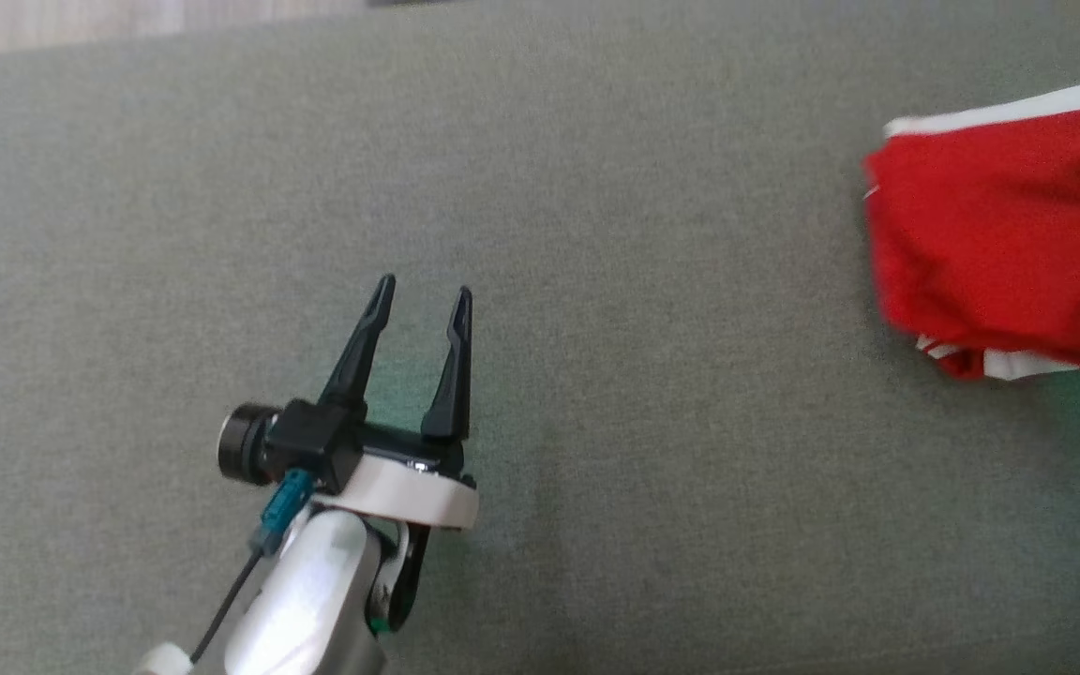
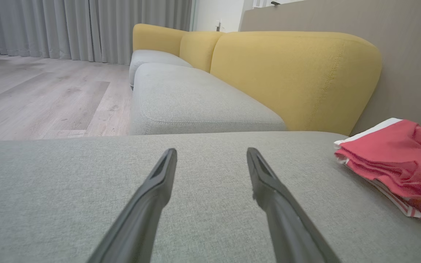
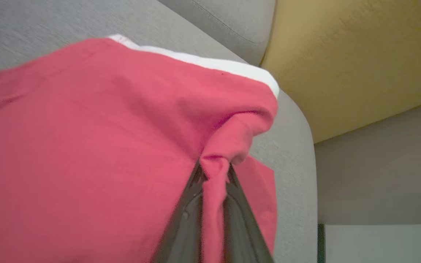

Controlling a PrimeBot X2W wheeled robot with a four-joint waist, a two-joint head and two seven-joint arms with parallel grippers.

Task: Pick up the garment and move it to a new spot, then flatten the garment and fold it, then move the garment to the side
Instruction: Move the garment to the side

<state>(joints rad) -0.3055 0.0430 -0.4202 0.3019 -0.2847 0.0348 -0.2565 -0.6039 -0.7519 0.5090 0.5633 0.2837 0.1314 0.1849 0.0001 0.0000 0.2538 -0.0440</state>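
The garment [image 1: 999, 244] is red cloth with white trim, bunched in a rough fold at the right edge of the grey cushion [image 1: 596, 281]. In the right wrist view my right gripper [image 3: 214, 170] is shut on a pinched ridge of the garment [image 3: 86, 146], whose cloth drapes over and to the left of the fingers. My left gripper [image 1: 426, 286] hovers over bare cushion well to the left of the garment, open with nothing between its fingers. The left wrist view shows that gripper [image 2: 211, 150] pointing along the cushion, with the garment [image 2: 393, 157] off to its right.
The grey cushion ends in a rounded edge [image 3: 298, 146] just beyond the garment. Yellow backrests [image 2: 294, 76] and a second grey seat [image 2: 196, 102] lie past it. Wooden floor [image 2: 42, 95] and grey curtains [image 2: 86, 25] lie to the left in the left wrist view.
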